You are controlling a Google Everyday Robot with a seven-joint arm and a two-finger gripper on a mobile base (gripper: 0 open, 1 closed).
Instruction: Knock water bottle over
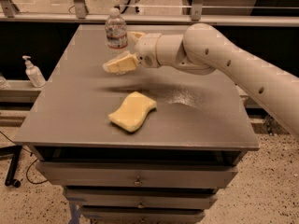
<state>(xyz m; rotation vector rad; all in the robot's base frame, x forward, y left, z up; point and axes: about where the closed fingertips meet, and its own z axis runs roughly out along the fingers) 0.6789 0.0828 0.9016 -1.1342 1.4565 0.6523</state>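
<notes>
On the grey table (70, 120), jaws spread apart, the gripper (127, 49) hovers just beside the upright water bottle (116, 29) near the far edge, with the white arm (224, 59) stretched in low from the right, beyond the yellow sponge (132, 111).

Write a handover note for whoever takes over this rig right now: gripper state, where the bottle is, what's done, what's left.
Gripper: over the far part of the table, right next to the water bottle. The jaws are open, one low in front of the bottle's base and the other to its right. Contact cannot be judged.
Water bottle: upright near the table's far edge, cap on.
Yellow sponge: flat in the middle of the table, apart from both the bottle and the gripper.
Done: approach to the bottle.
Left: close the jaws around the bottle; it is not yet gripped.
</notes>
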